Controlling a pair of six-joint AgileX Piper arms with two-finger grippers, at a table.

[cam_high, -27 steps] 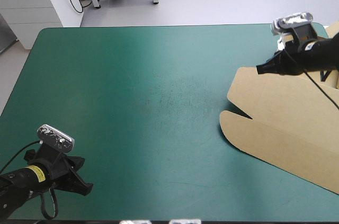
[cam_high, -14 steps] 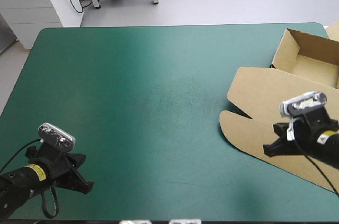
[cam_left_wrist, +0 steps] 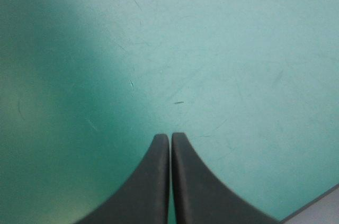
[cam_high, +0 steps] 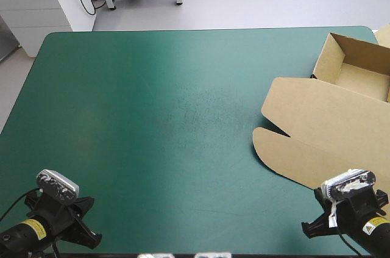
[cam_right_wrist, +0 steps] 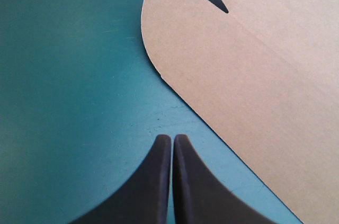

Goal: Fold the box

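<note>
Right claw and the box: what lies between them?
Only bare teal-green cover separates the right claw from the box, seen in the right wrist view.

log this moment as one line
box: open tray, lid flat, table's right side | left jaws: shut, empty, over teal-green cover | right jaws: shut, empty, beside lid's rounded flap | both at near edge

Plain brown, unprinted, on the box (cam_high: 317, 130) at the right of the frame. Teal-green across the table cover (cam_high: 152, 118), flecked with faint pale scratches near centre, shading darker toward the left. Solid black on the fingers of the left gripper (cam_left_wrist: 170, 136) and the right gripper (cam_right_wrist: 172, 137).
</note>
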